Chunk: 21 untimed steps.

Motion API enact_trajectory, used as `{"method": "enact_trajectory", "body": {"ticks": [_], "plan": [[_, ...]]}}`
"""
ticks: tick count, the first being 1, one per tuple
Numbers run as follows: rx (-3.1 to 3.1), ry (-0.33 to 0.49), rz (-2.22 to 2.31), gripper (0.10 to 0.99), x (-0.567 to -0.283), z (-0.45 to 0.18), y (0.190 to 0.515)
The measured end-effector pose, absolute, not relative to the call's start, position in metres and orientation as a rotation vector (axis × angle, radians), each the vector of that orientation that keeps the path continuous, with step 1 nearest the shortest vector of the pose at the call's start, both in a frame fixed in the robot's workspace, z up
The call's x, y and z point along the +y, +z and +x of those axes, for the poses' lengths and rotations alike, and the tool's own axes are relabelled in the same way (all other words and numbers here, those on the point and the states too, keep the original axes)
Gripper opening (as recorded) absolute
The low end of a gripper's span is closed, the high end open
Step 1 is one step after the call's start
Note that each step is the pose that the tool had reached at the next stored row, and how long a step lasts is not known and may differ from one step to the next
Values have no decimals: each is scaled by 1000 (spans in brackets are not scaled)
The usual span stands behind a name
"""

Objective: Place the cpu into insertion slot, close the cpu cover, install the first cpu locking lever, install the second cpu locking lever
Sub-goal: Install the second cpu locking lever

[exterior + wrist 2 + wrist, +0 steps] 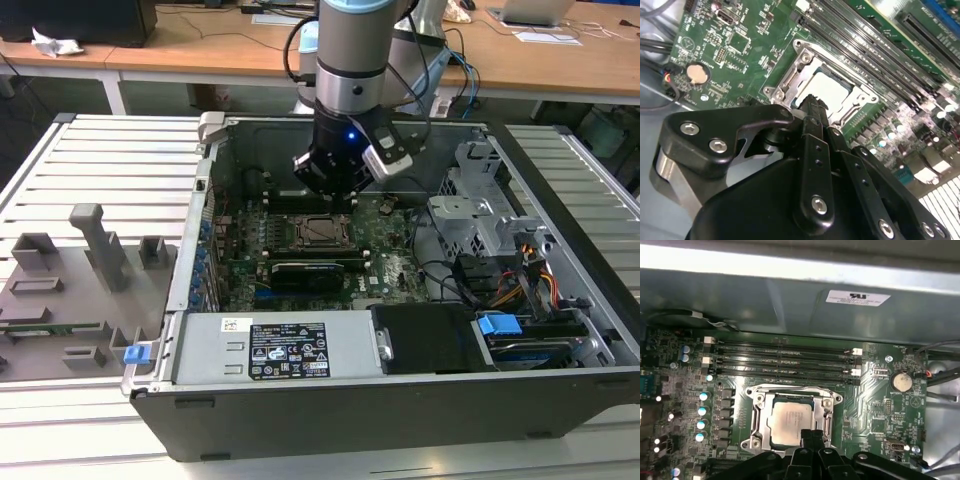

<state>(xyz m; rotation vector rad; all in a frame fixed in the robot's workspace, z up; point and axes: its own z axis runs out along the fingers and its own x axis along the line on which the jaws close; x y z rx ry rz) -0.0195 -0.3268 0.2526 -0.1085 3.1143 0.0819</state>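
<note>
- The gripper (812, 436) hangs some way above the insertion slot (756, 399), inside the open computer case (560, 300); in the exterior view the arm comes straight down over the socket in the middle of the green motherboard (395, 250).
- The fingers (812, 107) are drawn together into one narrow black tip with nothing between them; in both wrist views that tip overlaps the socket's edge nearest the camera.
- The cpu (789, 420) lies flat in the slot, below the fingertips, its dull silver-grey square top showing through the window of the frame.
- The cpu cover (827, 412), a thin silvery stamped frame with screw heads at its corners, appears to lie down flat around the chip, not standing up on its hinge.
- The socket is square, so no long axis stands out; its sides run parallel to the long black memory slots (785, 357) beyond it.
- Whether a locking lever is latched cannot be made out.
- Materials: hard matte black gripper links with bright screws, brushed metal chip lid, glossy green board studded with small round capacitors (702, 410), a coin cell (901, 381) off to one side, and grey sheet-steel case walls.
</note>
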Motion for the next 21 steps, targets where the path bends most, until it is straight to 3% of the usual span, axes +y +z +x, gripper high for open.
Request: {"method": "enact_trajectory", "body": {"ticks": [21], "plan": [[3115, 82, -109, 106, -345, -20, 258]]}}
